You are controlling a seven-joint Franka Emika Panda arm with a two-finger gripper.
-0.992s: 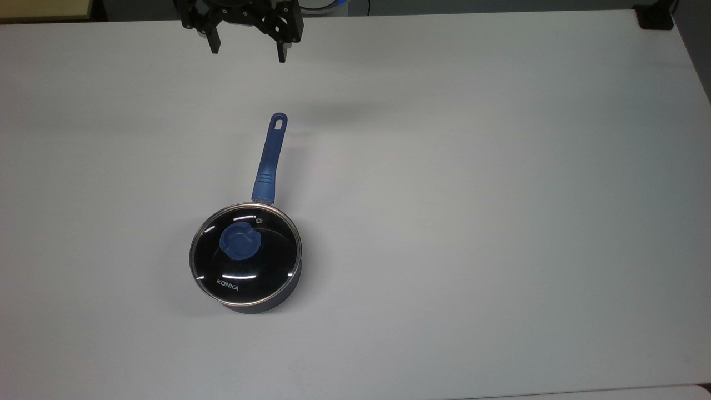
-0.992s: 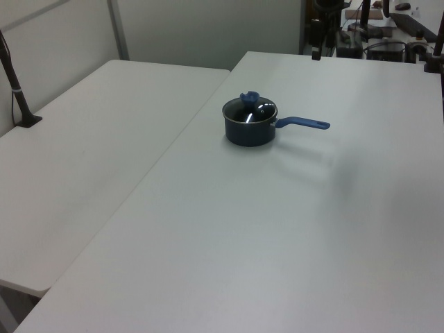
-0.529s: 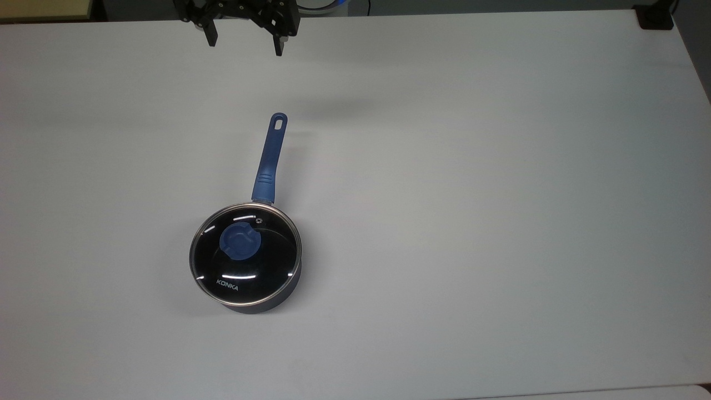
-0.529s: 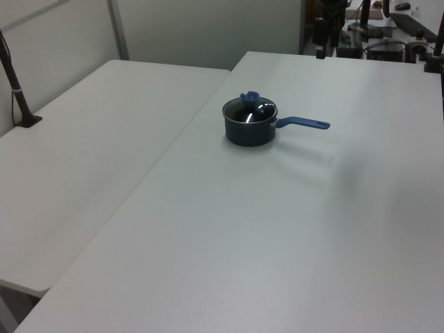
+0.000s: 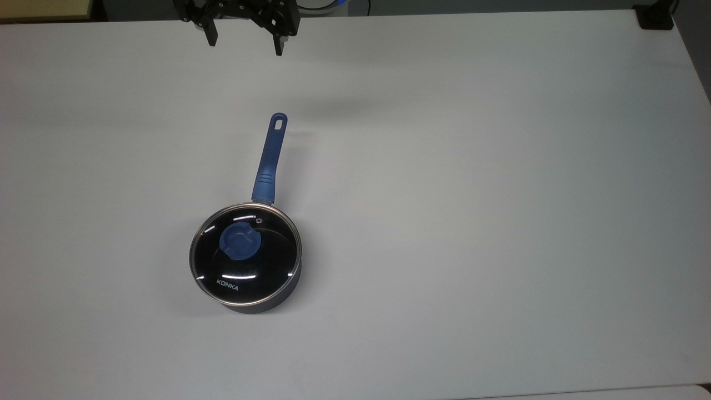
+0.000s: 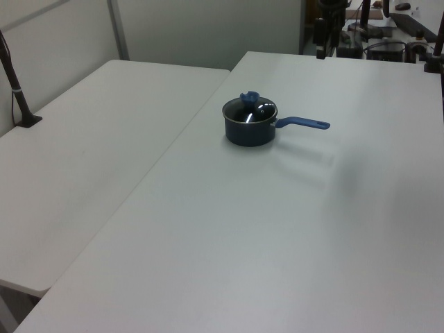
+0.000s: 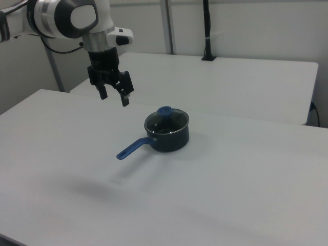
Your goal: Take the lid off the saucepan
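Observation:
The saucepan stands on the white table, its long blue handle pointing toward the top view's upper edge. The glass lid with its blue knob rests on the pan. My gripper hangs open and empty high above the table, well beyond the handle's end at the top view's upper edge, and up and left of the pan in the right view.
The white table stretches wide around the pan. A second white table adjoins it on the left view's left. A black clamp sits at the top view's upper right corner, and a black post stands behind in the right view.
The gripper drew back slightly toward the top view's upper edge between one second and half a second ago, then held still. The pan and lid have not moved.

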